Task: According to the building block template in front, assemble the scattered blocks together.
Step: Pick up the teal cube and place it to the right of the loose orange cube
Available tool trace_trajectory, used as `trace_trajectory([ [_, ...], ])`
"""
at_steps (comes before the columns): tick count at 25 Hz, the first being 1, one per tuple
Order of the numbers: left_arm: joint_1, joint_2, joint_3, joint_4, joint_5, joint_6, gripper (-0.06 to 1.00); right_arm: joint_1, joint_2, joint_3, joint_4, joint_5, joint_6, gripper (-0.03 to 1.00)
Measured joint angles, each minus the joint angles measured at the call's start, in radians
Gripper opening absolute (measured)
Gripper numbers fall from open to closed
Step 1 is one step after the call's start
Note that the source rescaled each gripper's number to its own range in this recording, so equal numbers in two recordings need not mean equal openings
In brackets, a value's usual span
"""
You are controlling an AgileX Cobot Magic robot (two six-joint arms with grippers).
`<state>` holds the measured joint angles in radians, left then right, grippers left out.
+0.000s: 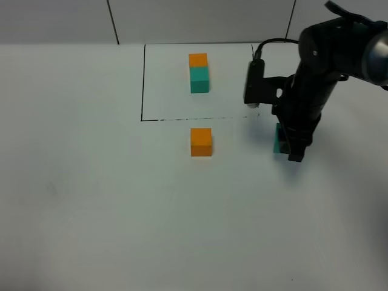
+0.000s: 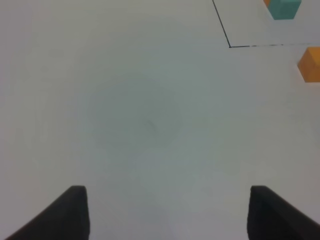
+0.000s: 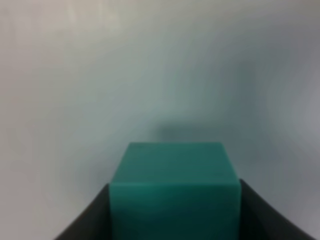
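The template (image 1: 199, 73), an orange cube joined to a teal cube, lies inside a thin black drawn rectangle (image 1: 143, 85) at the back. It also shows in the left wrist view (image 2: 286, 8). The loose orange cube (image 1: 201, 142) sits just in front of the frame line and shows in the left wrist view (image 2: 311, 63). The loose teal cube (image 1: 277, 140) is to its right, mostly hidden by the right arm. My right gripper (image 1: 290, 145) stands over it. In the right wrist view the teal cube (image 3: 174, 200) fills the gap between both fingers. My left gripper (image 2: 167, 210) is open and empty over bare table.
The white table (image 1: 91, 200) stretches wide around the blocks. The right arm's black body (image 1: 321, 66) and its cable rise over the frame's right edge. The left arm is out of the exterior view.
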<state>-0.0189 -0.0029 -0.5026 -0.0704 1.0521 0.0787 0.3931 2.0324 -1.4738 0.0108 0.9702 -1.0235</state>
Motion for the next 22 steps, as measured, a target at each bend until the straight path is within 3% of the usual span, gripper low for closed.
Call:
trace_trajectory([
  [10,0.0,0.0,0.0,0.0,0.0,0.0,0.41,0.086,0.209,-0.309,0.023,0.142,-0.055,0.01],
  [22,0.0,0.0,0.0,0.0,0.0,0.0,0.41,0.102,0.281,-0.342,0.091,0.106,-0.047,0.01],
])
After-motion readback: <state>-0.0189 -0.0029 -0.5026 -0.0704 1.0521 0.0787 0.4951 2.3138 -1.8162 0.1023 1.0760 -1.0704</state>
